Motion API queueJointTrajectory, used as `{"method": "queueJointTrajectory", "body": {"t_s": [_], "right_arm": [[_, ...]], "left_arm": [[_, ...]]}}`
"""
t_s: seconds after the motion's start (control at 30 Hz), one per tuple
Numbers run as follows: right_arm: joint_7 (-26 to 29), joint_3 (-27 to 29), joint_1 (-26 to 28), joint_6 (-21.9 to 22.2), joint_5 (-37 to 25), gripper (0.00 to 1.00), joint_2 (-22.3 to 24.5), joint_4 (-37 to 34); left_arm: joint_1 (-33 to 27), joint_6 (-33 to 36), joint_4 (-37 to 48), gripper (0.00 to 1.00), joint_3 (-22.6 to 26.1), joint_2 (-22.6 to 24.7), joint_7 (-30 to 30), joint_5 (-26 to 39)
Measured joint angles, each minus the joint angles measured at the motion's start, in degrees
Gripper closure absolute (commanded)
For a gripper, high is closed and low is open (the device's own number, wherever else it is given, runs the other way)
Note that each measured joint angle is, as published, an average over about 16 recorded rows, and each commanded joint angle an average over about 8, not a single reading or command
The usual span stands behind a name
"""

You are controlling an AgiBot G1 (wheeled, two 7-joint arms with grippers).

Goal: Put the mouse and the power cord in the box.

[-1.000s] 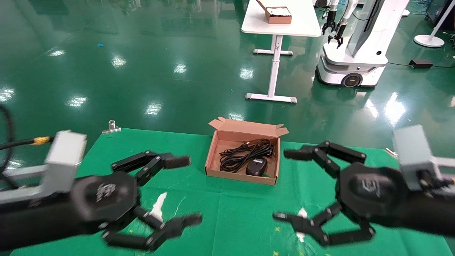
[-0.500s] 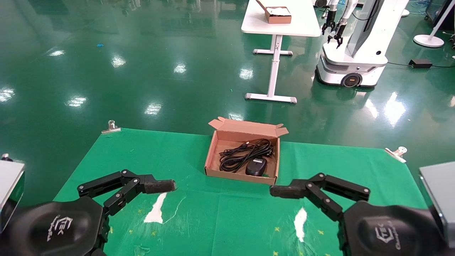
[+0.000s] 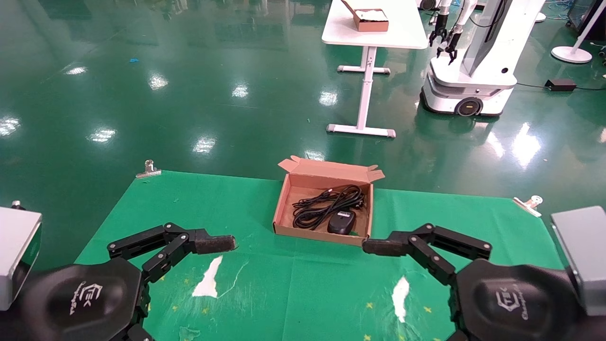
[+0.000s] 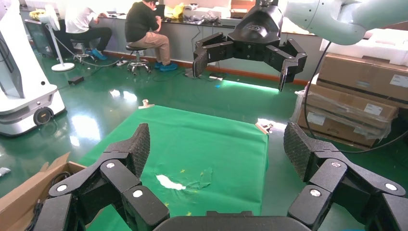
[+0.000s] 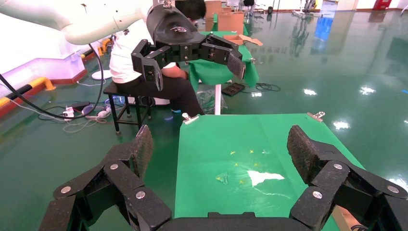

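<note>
The brown cardboard box [image 3: 323, 208] sits in the middle of the frame on the green cloth [image 3: 293, 279], lid flap open. The power cord [image 3: 326, 204] and the black mouse [image 3: 342, 221] lie inside it. The left gripper [image 4: 219, 153] at lower left and the right gripper [image 5: 220, 153] at lower right are both wide open and hold nothing.

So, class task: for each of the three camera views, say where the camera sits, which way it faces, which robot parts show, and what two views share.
Head view: high on the robot, facing forward and down at the box; both hands low.
Left wrist view: behind the left hand, facing the right hand across the green cloth.
Right wrist view: behind the right hand, facing the left hand.
Shared: each wrist view shows the other hand.
</note>
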Motion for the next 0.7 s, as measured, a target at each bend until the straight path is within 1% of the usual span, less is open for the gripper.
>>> {"method": "queueJointTrajectory", "body": {"t_s": [0.7], "right_arm": [[-0.18, -0.24, 0.43, 0.09, -0.35, 0.00, -0.13, -0.63]], "left_arm": [[-0.13, -0.26, 0.17, 0.00, 0.18, 0.16, 0.00, 0.17]]}}
